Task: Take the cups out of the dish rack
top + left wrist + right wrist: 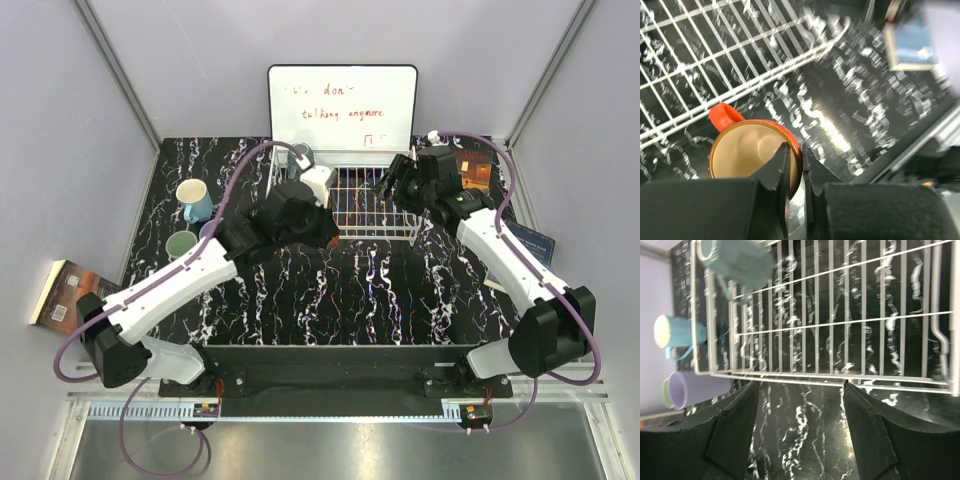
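A small orange cup (747, 150) with a cream inside sits in my left gripper (796, 150), which is shut on its rim, one finger inside and one outside, just beside the front rim of the white wire dish rack (740, 60). From above, the left gripper (305, 210) is at the middle of the rack's (345, 200) front edge. A dark grey cup (300, 158) stands in the rack's back left corner. My right gripper (800, 390) is open and holds nothing, over the rack's right side (395, 180). Light blue mug (195, 200), pale green cup (182, 243) and lilac cup (695, 388) stand on the table to the left.
A whiteboard (342, 105) with red writing leans behind the rack. One book (65, 295) lies off the table's left edge. Two more books (475, 170) (535, 245) lie at the right. Grey walls close in the black marbled table (350, 290).
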`<move>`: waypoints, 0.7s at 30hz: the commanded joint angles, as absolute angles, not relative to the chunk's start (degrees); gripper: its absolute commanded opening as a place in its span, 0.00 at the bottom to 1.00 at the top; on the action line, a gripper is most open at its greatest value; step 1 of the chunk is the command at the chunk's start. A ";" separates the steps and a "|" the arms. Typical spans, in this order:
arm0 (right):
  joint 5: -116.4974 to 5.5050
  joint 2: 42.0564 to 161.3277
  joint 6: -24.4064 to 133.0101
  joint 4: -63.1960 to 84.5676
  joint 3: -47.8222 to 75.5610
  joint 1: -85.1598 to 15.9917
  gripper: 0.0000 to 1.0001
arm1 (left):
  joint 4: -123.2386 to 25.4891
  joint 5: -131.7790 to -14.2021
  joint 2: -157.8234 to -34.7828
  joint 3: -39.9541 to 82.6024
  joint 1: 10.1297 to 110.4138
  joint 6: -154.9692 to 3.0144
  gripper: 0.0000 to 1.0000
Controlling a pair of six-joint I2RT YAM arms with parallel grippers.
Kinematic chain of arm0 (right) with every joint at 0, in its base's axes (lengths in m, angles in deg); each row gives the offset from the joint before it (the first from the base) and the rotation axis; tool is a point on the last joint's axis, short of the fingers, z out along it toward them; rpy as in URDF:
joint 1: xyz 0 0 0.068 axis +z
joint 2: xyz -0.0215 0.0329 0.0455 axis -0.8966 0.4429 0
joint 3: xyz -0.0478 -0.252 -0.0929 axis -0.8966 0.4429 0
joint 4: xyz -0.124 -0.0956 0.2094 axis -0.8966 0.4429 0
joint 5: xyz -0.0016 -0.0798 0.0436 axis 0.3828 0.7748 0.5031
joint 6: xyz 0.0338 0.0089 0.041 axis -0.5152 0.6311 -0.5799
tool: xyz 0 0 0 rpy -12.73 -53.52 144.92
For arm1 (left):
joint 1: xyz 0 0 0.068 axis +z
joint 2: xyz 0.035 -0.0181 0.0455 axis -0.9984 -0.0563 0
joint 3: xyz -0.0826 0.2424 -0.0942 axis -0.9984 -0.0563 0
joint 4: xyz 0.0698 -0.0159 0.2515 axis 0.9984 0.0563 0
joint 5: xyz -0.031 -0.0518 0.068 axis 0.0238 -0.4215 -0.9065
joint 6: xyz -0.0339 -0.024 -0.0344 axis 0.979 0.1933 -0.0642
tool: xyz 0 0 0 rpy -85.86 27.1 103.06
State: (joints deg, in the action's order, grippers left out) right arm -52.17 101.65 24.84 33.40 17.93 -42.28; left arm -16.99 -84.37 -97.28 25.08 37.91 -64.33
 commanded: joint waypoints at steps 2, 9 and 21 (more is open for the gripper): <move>-43.99 102.35 26.49 38.12 13.39 -42.35 0.75 | -17.33 -93.55 -102.45 23.16 34.05 -68.57 0.00; -41.88 100.68 26.14 39.01 13.65 -43.14 0.75 | -16.89 -94.79 -113.96 28.33 30.00 -69.80 0.00; -43.02 99.45 25.70 39.62 15.94 -43.50 0.75 | -18.38 -89.25 -126.09 33.79 26.74 -69.10 0.00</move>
State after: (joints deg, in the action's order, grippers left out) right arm -43.95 101.56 25.37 39.94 15.94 -43.11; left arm -14.85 -91.32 -125.06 30.43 27.20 -68.31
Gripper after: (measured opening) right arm 0.753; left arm 0.112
